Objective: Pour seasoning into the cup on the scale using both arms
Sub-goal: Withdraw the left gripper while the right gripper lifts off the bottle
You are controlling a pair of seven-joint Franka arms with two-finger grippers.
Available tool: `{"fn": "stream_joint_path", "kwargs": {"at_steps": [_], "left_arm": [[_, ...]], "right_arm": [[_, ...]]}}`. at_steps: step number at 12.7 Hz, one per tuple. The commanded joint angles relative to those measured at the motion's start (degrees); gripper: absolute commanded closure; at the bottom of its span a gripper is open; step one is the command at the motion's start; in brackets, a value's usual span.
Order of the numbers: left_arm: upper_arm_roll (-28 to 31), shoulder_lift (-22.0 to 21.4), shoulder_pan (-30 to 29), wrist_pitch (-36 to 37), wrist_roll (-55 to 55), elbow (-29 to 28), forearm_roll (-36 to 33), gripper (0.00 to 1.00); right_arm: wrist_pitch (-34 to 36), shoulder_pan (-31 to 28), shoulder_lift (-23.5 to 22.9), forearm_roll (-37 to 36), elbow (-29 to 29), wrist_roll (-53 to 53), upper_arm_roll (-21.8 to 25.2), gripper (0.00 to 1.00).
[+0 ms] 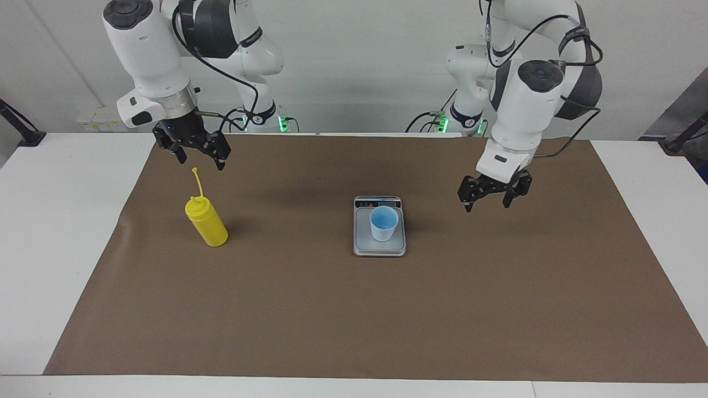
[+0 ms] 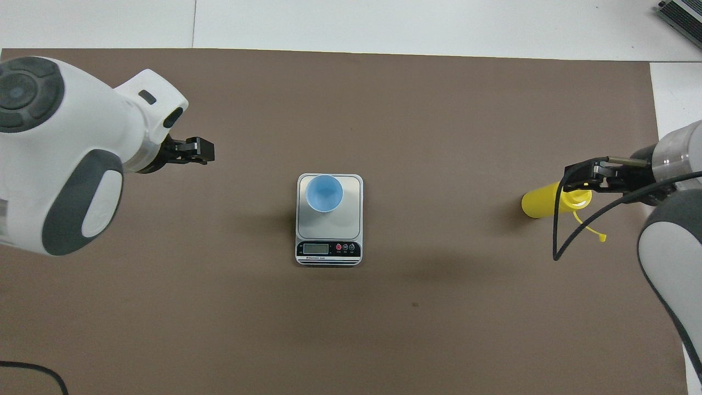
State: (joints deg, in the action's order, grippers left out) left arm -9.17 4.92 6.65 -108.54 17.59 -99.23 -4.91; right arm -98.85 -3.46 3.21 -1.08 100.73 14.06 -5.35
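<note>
Facing view: right tool (image 1: 200,156) open above seasoning (image 1: 207,222), apart.

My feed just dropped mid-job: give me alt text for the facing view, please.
A blue cup stands on a scale at the middle of a brown mat. A yellow bottle stands upright toward the right arm's end, with the open right hand in the air just above its nozzle. The open left hand hangs over bare mat beside the scale.
</note>
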Motion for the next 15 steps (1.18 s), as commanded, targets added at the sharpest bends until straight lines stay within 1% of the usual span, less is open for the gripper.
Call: {"fn": "stream_joint_path", "kwargs": {"at_steps": [1,2,4,5,6,7,8,10,11,13,14,15], "left_arm": [[-0.3,-4.4,-4.1,5.1,-8.1,-0.3,1.8,0.0],[-0.3,-5.4,-5.6,6.9,-11.1,-0.2,2.2,0.0],[0.0,-6.6,-8.1,9.8,-14.7,0.4,3.9,0.0],[0.0,-7.0,-9.1,11.6,-14.9,1.8,5.0,0.0],[-0.1,-7.0,-9.3,14.2,-15.0,3.9,5.0,0.0],[0.0,-7.0,-9.3,16.3,-15.9,5.3,5.0,0.0],[-0.1,-7.3,-9.3,16.0,-16.0,4.6,5.1,0.0],[-0.1,-8.7,-8.8,15.5,-15.8,2.8,5.1,0.0],[-0.1,-8.7,-8.5,15.4,-15.6,3.1,5.0,0.0],[-0.3,-8.7,-8.4,15.5,-15.2,3.0,5.0,0.0],[-0.5,-8.7,-8.8,15.7,-15.3,3.3,5.3,0.0],[-0.2,-8.6,-9.2,15.8,-15.4,3.5,6.9,0.0]], "right_arm": [[-2.8,-1.1,0.0,1.2,-0.6,1.5,0.0,0.0],[-2.9,-2.9,-1.0,1.3,-1.6,1.9,0.3,0.0],[-2.4,-6.5,-4.3,1.7,-6.0,2.5,0.4,0.0],[-1.4,-7.9,-7.7,2.0,-10.7,2.6,0.4,0.0],[1.2,-8.3,-11.7,2.0,-15.9,3.1,0.4,0.0],[2.9,-9.2,-15.5,2.5,-20.4,5.2,0.4,0.0],[4.4,-10.1,-18.8,3.8,-23.3,6.8,0.5,0.0],[9.4,-12.2,-28.1,4.9,-34.1,7.0,0.2,0.0],[9.4,-12.3,-30.3,4.9,-36.1,8.2,0.3,0.0],[8.8,-12.8,-32.6,5.5,-36.1,14.9,0.2,0.0],[8.9,-13.5,-33.5,9.0,-36.0,16.2,0.2,0.0],[8.9,-13.8,-34.6,12.0,-36.0,18.4,0.5,0.0]]}}
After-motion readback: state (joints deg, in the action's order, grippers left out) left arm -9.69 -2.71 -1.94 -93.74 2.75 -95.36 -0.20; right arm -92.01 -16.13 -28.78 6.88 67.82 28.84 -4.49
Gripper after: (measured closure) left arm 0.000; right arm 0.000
